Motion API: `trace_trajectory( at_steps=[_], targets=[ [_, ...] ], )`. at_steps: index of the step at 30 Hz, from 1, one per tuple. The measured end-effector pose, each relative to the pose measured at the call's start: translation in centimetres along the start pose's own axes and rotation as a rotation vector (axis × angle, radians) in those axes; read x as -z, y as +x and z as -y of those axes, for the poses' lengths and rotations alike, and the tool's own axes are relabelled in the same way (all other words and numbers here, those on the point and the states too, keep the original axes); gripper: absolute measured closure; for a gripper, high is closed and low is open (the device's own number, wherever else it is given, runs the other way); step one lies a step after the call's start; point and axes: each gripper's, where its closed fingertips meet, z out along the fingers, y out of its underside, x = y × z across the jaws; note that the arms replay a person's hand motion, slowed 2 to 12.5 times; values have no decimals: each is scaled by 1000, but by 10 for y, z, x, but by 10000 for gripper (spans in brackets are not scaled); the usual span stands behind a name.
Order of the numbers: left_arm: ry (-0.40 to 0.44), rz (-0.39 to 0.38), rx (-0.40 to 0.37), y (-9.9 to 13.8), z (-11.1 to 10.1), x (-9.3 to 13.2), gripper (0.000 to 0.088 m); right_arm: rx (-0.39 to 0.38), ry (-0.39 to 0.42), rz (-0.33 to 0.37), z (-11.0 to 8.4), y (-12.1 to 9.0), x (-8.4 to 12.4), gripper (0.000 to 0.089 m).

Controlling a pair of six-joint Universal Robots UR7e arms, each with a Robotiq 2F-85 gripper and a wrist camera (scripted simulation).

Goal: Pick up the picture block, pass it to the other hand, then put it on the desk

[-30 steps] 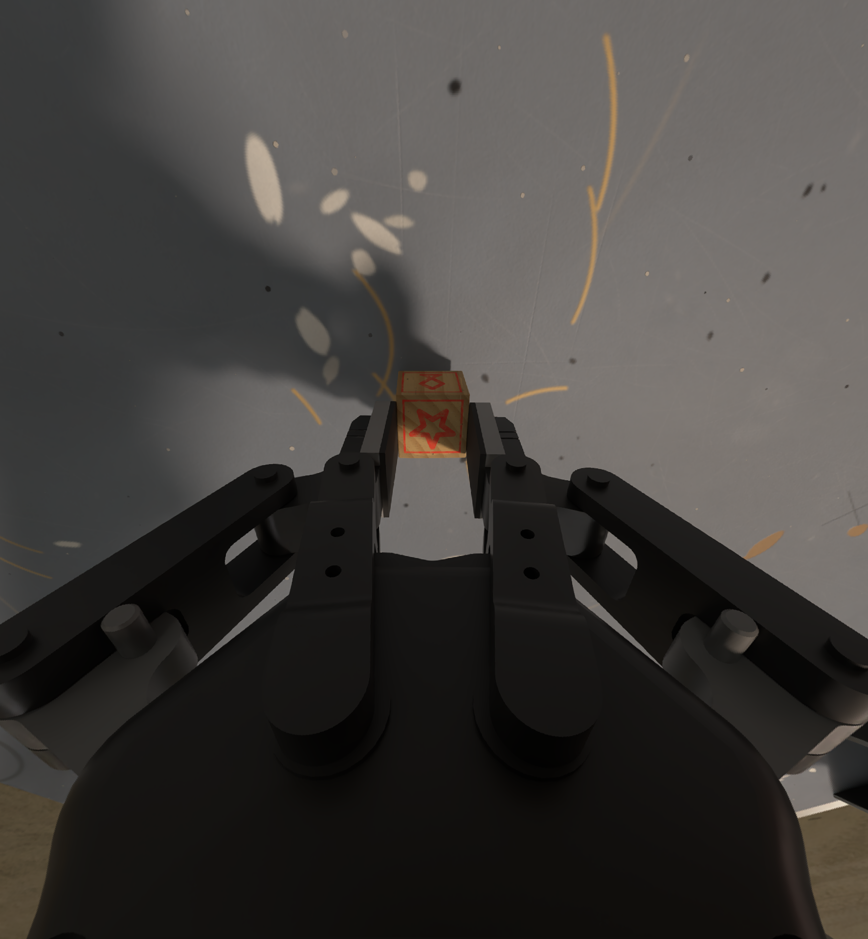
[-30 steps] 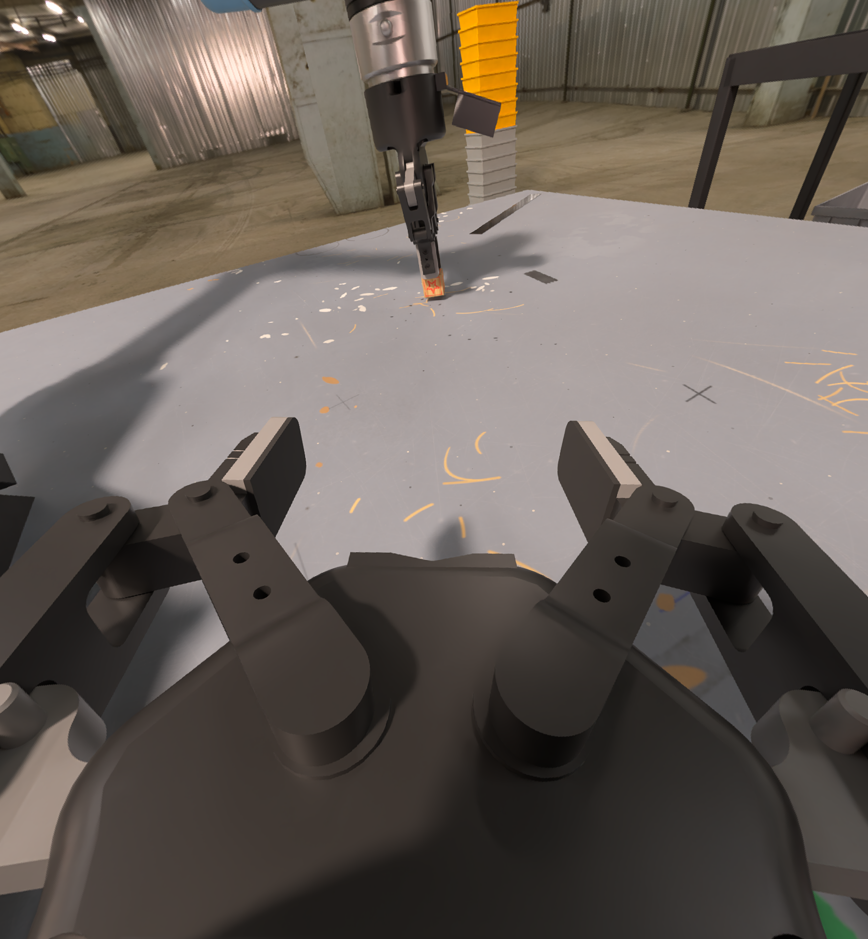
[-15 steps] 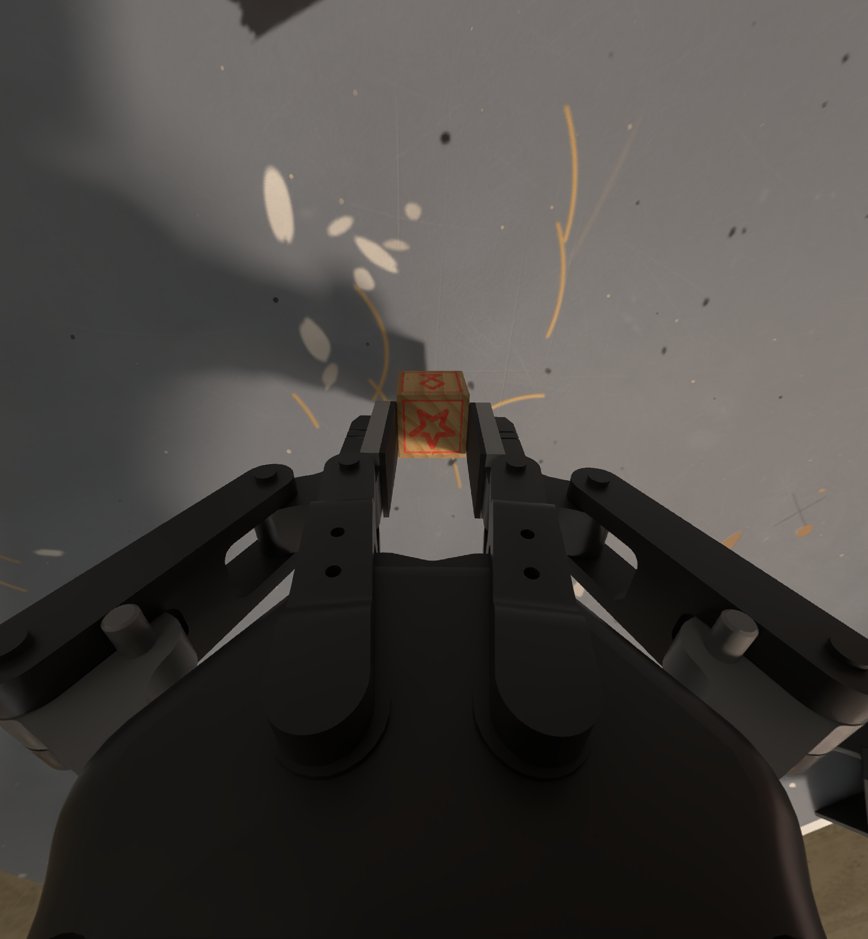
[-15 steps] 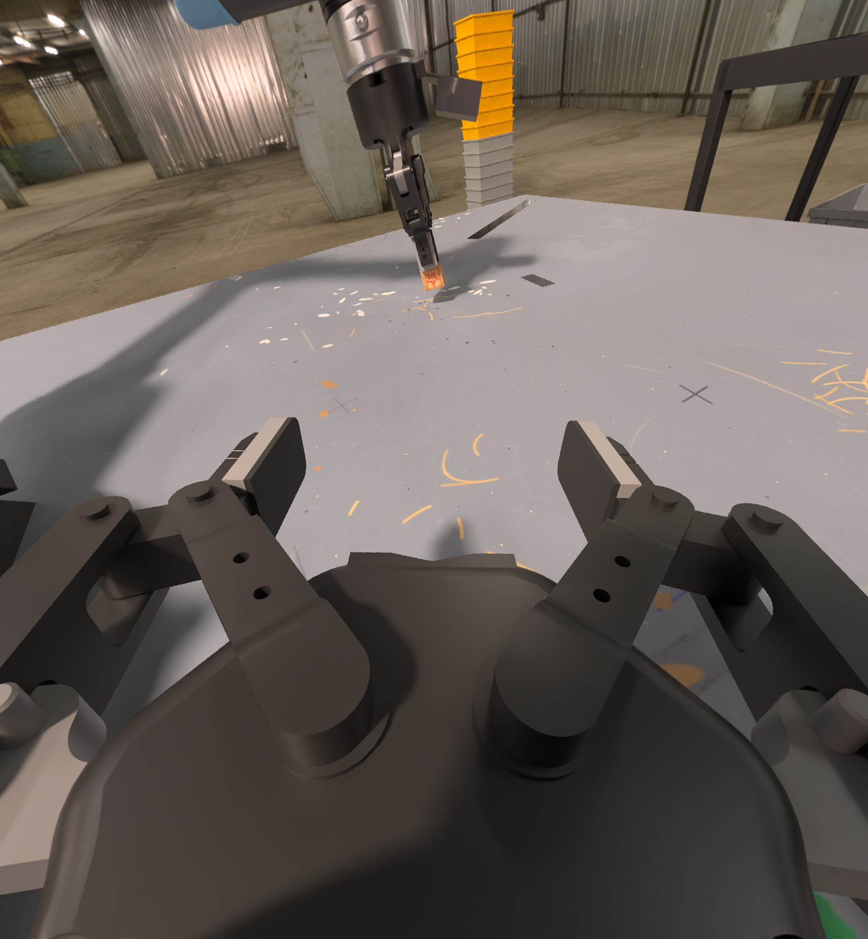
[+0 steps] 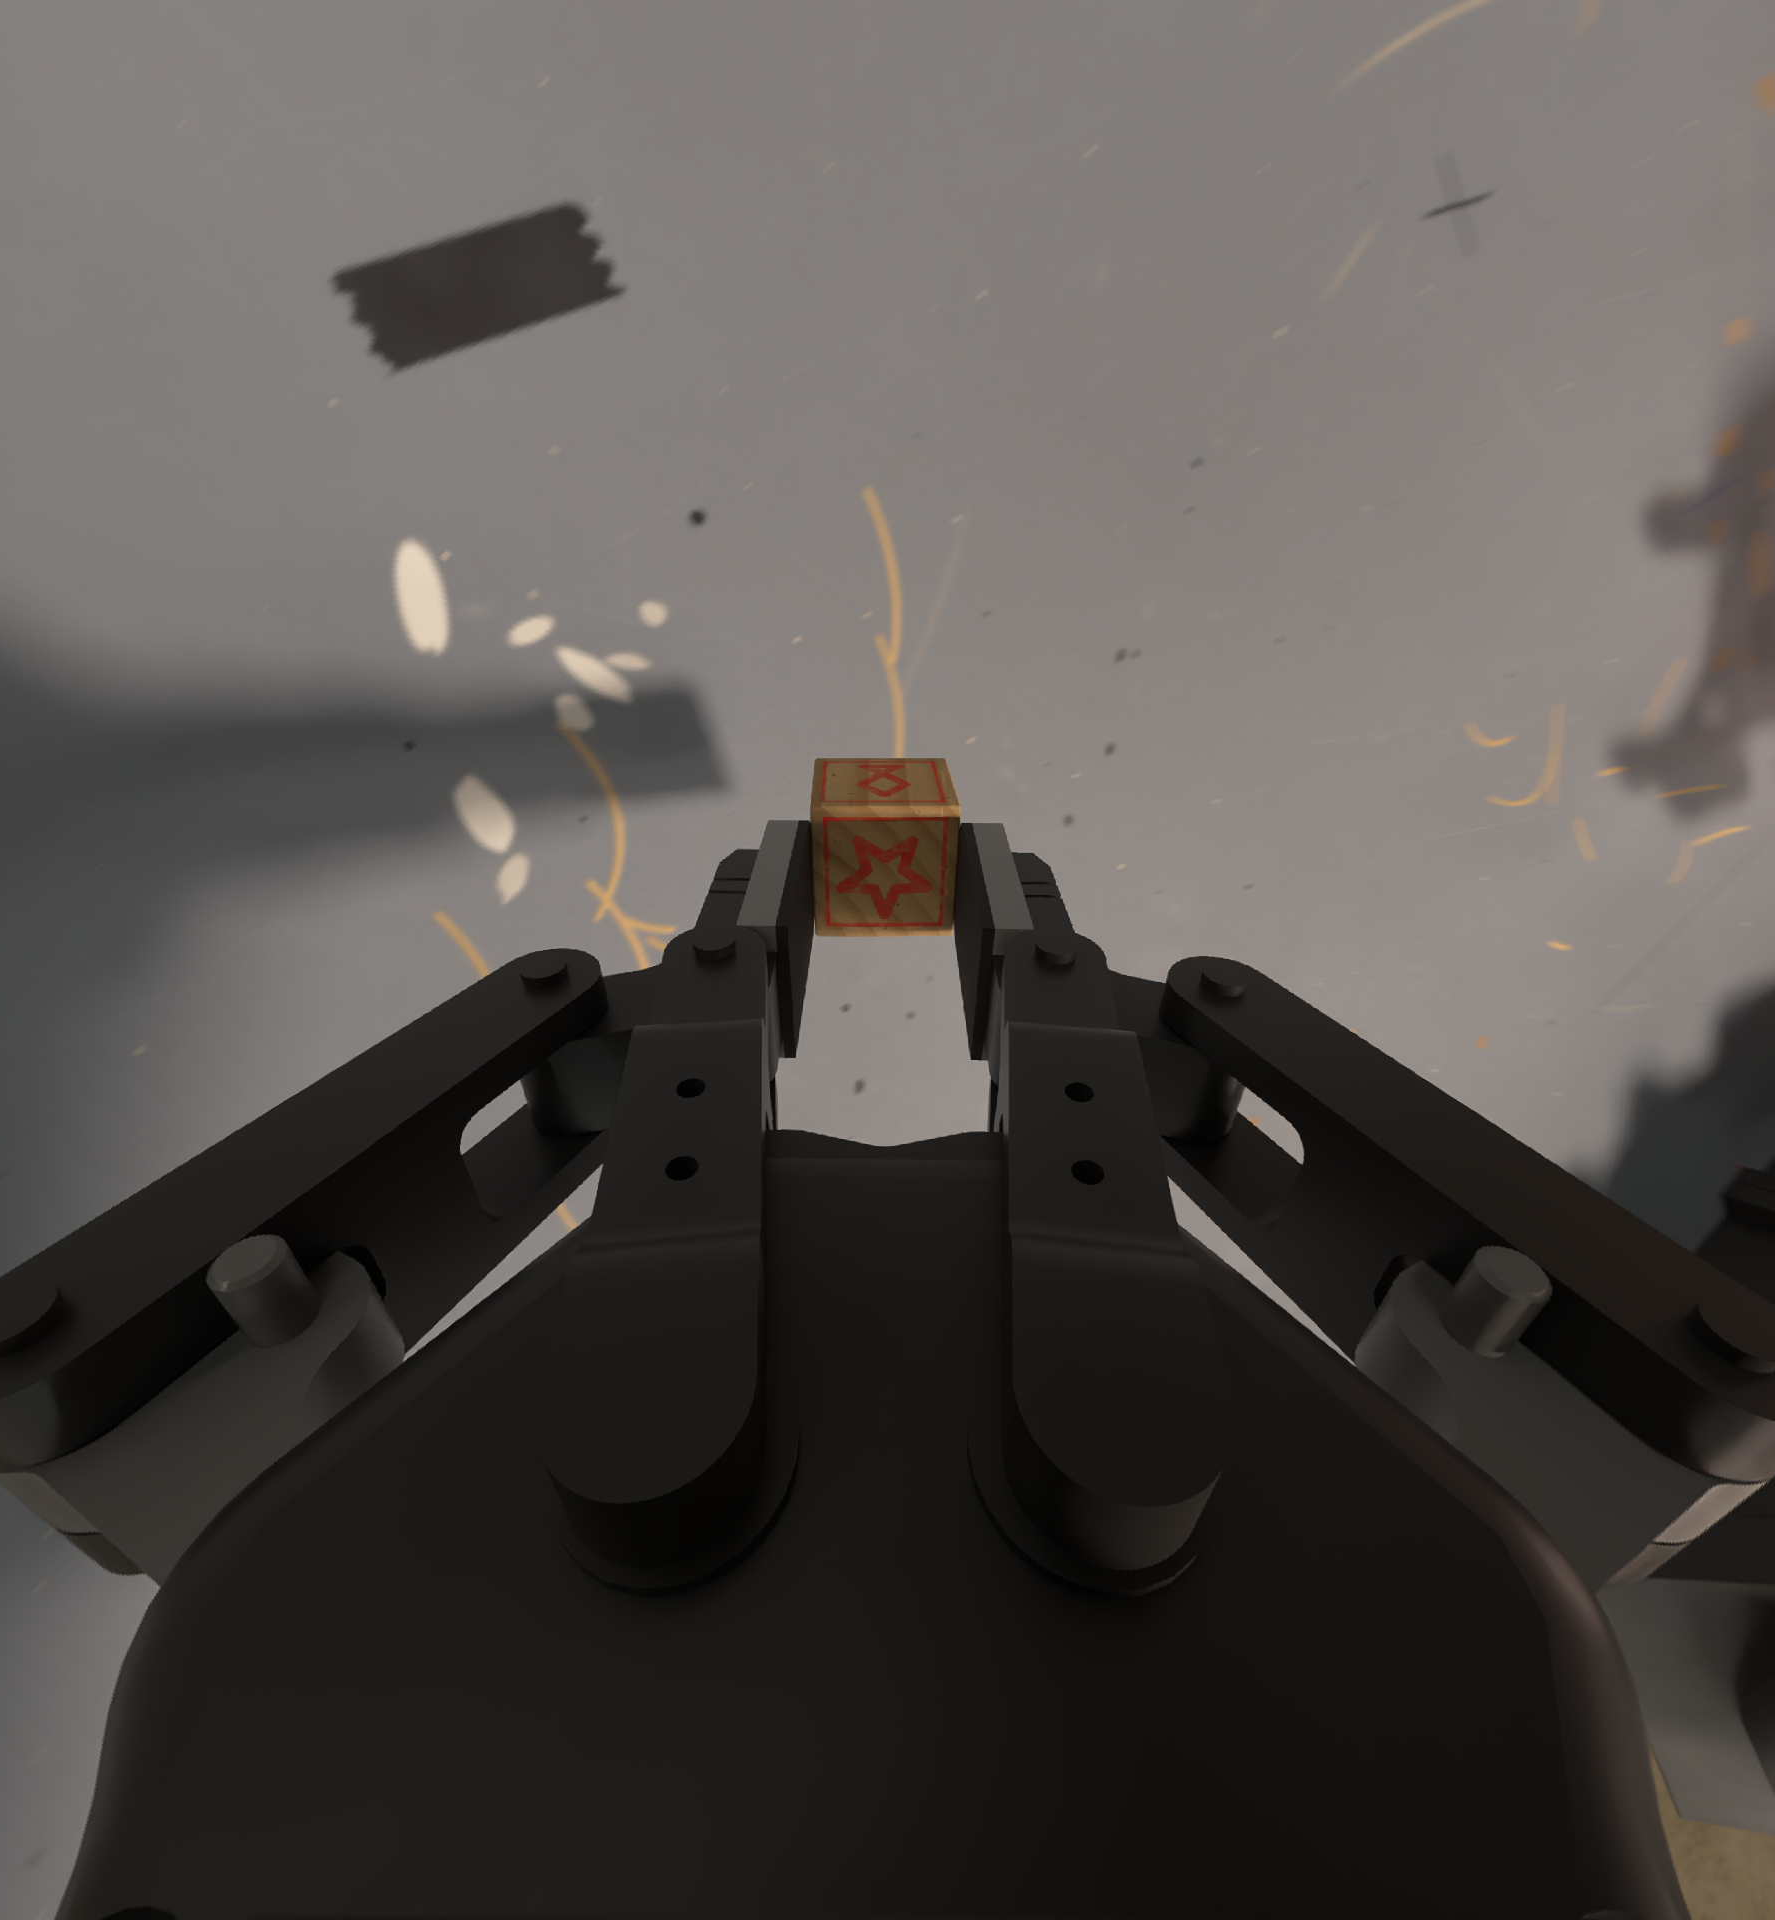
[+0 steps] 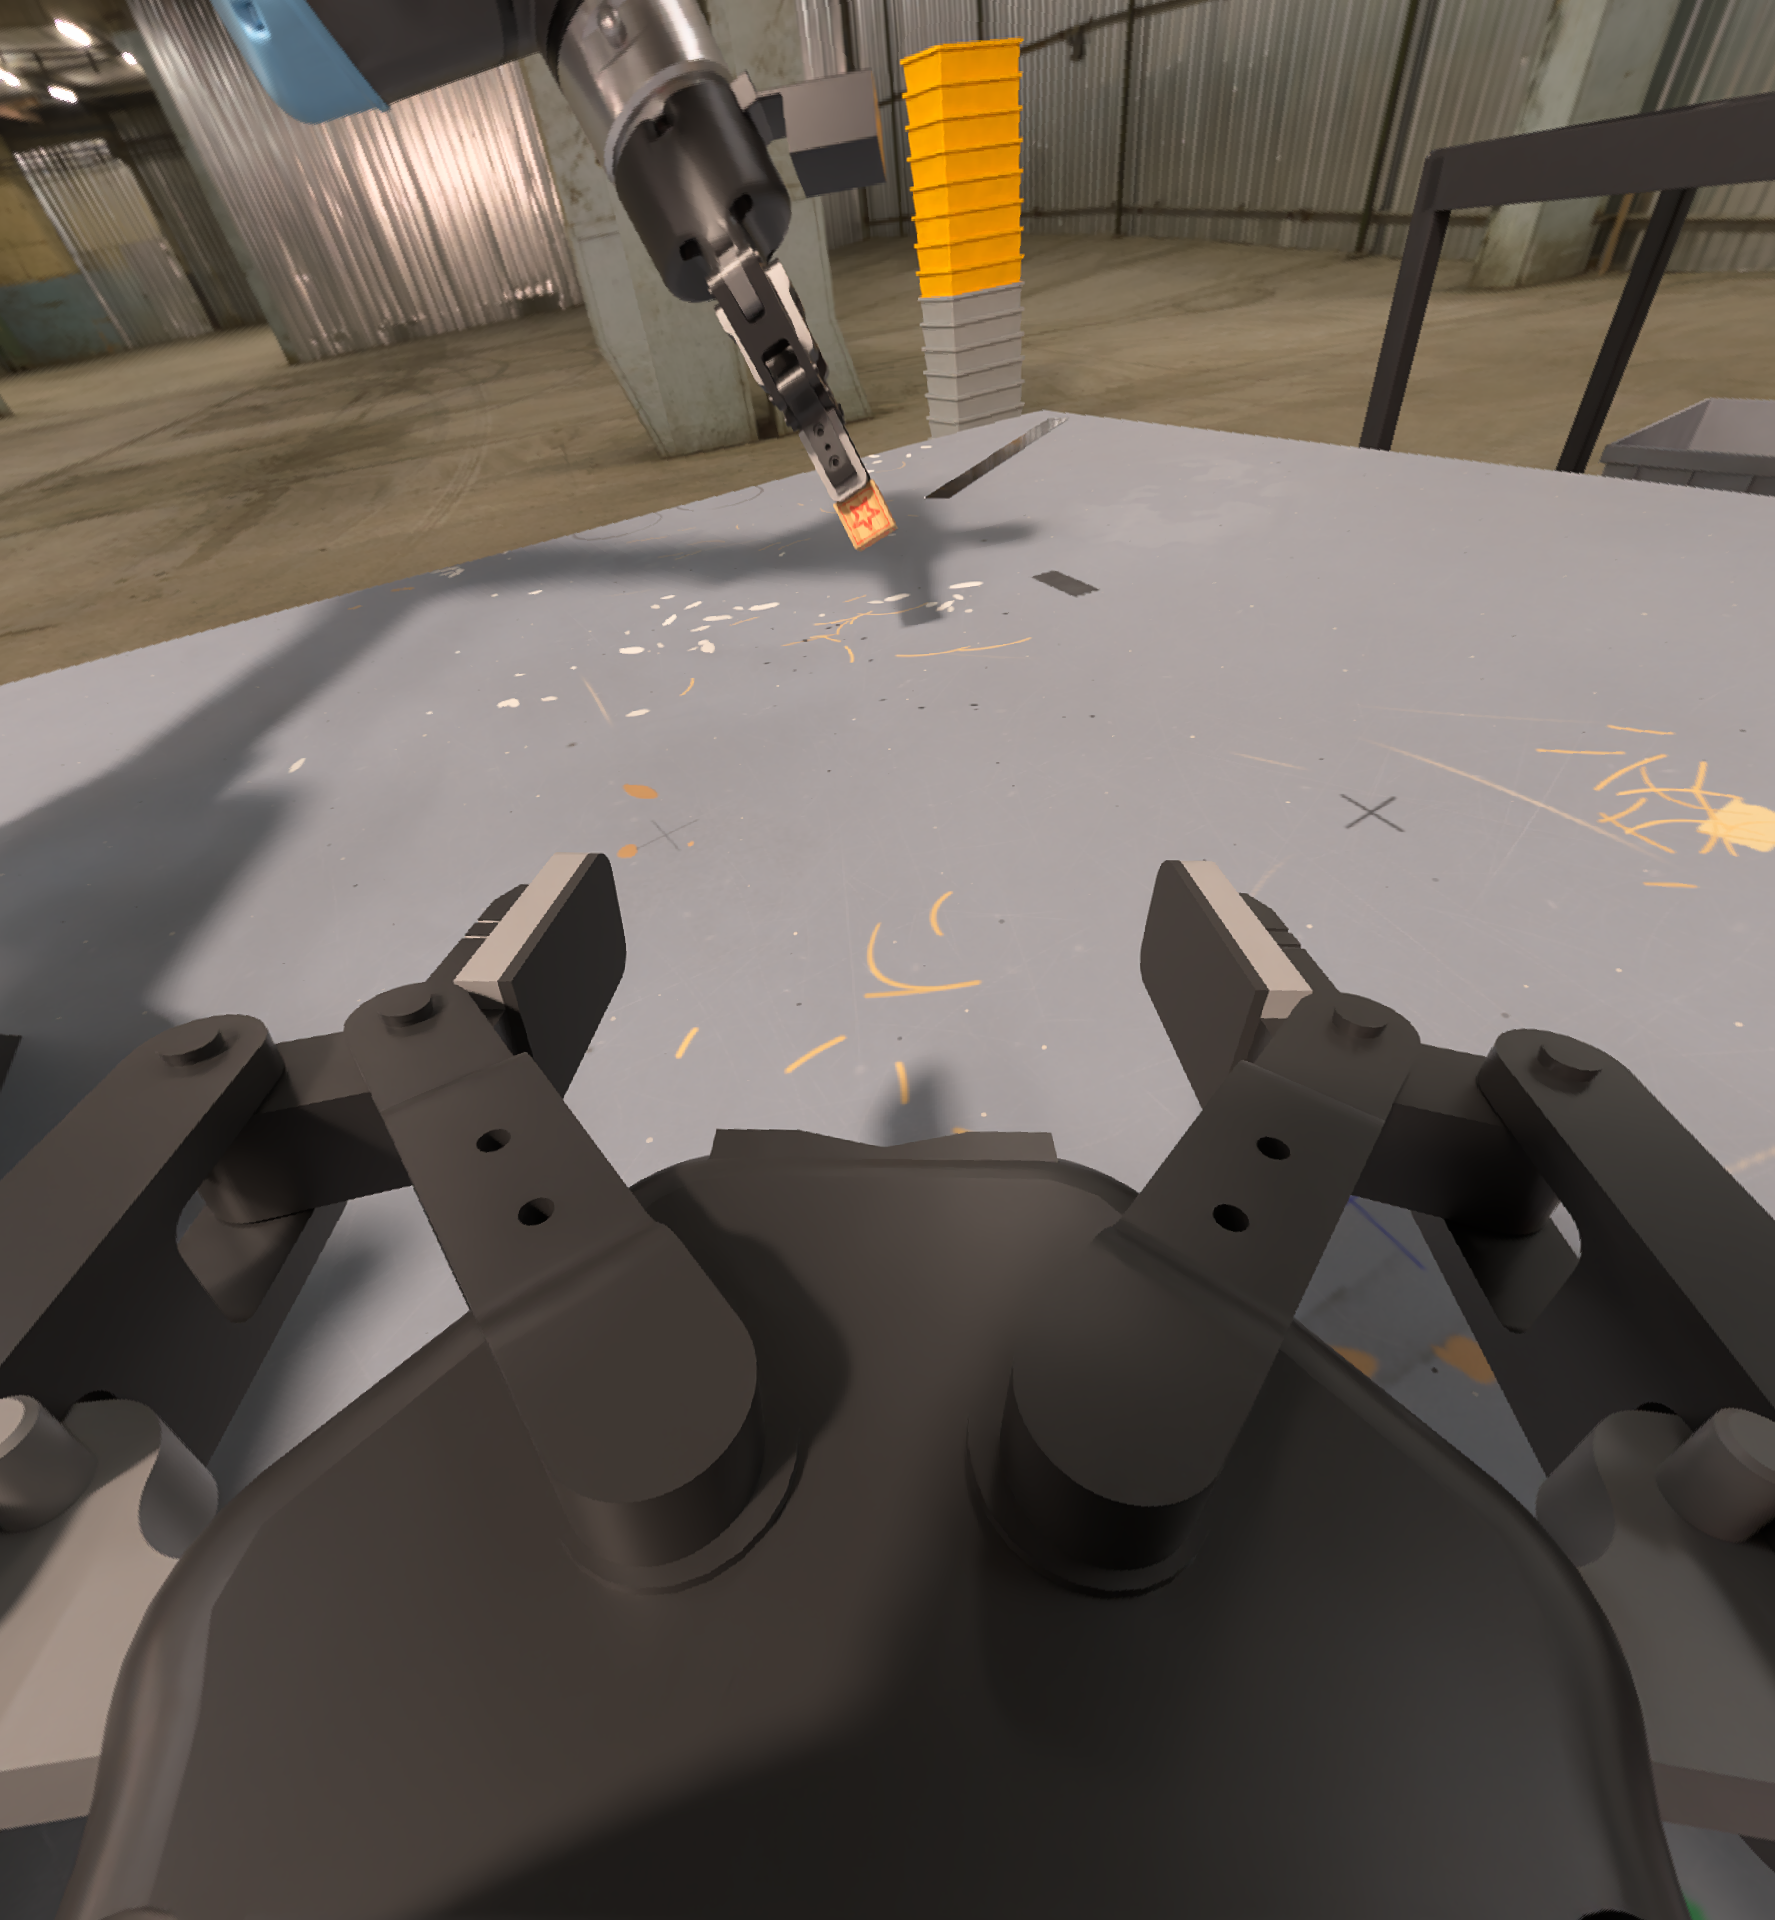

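Note:
The picture block (image 5: 884, 871) is a small wooden cube with a red star on the face toward me. My left gripper (image 5: 884, 883) is shut on it, one finger on each side, and holds it in the air above the grey desk (image 5: 1122, 364). In the right wrist view the block (image 6: 865, 521) hangs tilted from the left gripper at the far side of the desk (image 6: 1174, 675), clear of the surface. My right gripper (image 6: 883, 935) is open and empty, low over the near part of the desk.
A dark strip of tape (image 6: 1065, 583) and paint flecks mark the desk near the block's shadow. A stack of yellow and grey bins (image 6: 966, 229) stands beyond the far edge. A dark metal frame (image 6: 1631, 229) and a grey bin (image 6: 1735, 452) stand at the far right.
My left gripper has lifted the block off the desk and tilted toward the right arm; the desk markings have dropped away beneath it. The right gripper has stayed open and shifted slightly.

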Motion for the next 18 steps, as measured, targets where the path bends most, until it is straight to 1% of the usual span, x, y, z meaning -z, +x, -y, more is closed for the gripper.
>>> trace_trajectory(
  at_steps=[4, 9, 13, 18],
  targets=[
    [96, -124, -6, 21, 9, 7, 632, 10, 0, -11, 1, 4, 0, 39],
    [209, -305, -11, 52, 18, 20, 632, 30, -2, -22, 3, 10, 0, 39],
    [277, -436, 1, 74, 23, 31, 632, 51, -7, -34, 4, 16, -1, 39],
    [334, -565, 31, 97, 28, 41, 632, 79, -14, -48, 7, 25, -3, 39]
  ],
)
